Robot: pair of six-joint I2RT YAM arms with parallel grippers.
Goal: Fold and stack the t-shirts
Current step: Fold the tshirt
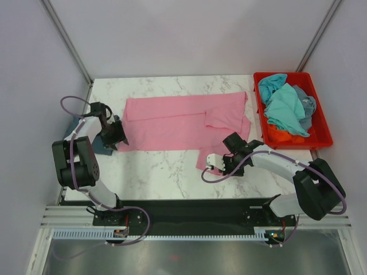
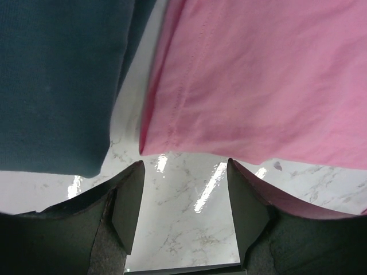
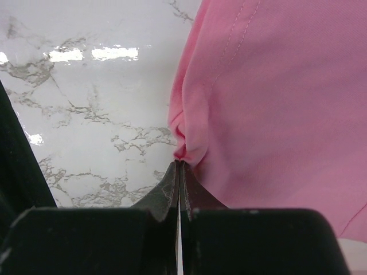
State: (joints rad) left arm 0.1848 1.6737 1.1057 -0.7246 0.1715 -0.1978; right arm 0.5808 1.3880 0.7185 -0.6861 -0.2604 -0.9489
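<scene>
tabletop [image 1: 160, 166] carries the pink t-shirt [image 1: 178, 123] spread out; right hand [image 3: 179, 165] clamped on its near edge, left hand [image 2: 184, 172] apart by its left corner.

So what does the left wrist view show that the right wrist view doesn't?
Left wrist only: a slate-blue cloth t-shirt on the left side of the view, and the left gripper open over bare tabletop, holding nothing. Right wrist only: the right gripper shut, pinching a bunched edge of the soft pink cloth t-shirt. Both: that pink t-shirt and the glossy white marble-patterned table.
</scene>
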